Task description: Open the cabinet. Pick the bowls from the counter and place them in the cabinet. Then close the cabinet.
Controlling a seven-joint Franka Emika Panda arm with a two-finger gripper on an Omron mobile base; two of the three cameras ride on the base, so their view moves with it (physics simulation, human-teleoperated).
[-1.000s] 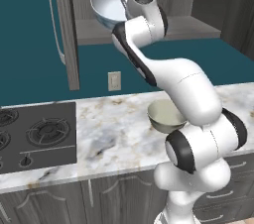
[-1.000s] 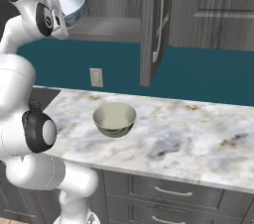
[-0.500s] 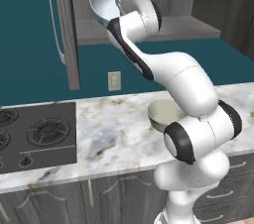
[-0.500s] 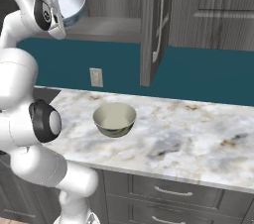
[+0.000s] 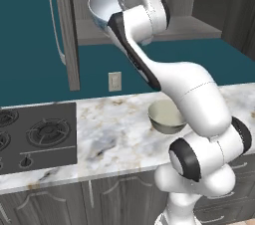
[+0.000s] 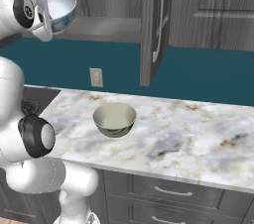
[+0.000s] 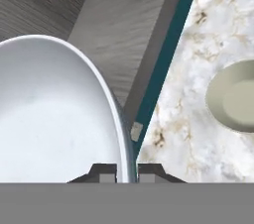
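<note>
Hand view: tool (image 7: pixel 127 172) clamped on white bowl (image 7: pixel 54 114) rim, carrying it high at open cabinet (image 6: pixel 104 27) shelf for placing. Cream bowl (image 6: pixel 114 119) waits on table (image 6: pixel 198 134), below doors, right of cooktop (image 5: pixel 35 134).

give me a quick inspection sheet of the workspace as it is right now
surface: white marble counter, one bowl on it.
job's things: cabinet open, both doors swung out; white bowl held up by its rim at the front of the cabinet floor; cream bowl upright on the counter.
clutter: nothing seen.
grippers: gripper shut on the white bowl's rim.
cables: nothing seen.
surroundings: black cooktop left of the counter, wall outlet on the teal wall, lower drawers below.
</note>
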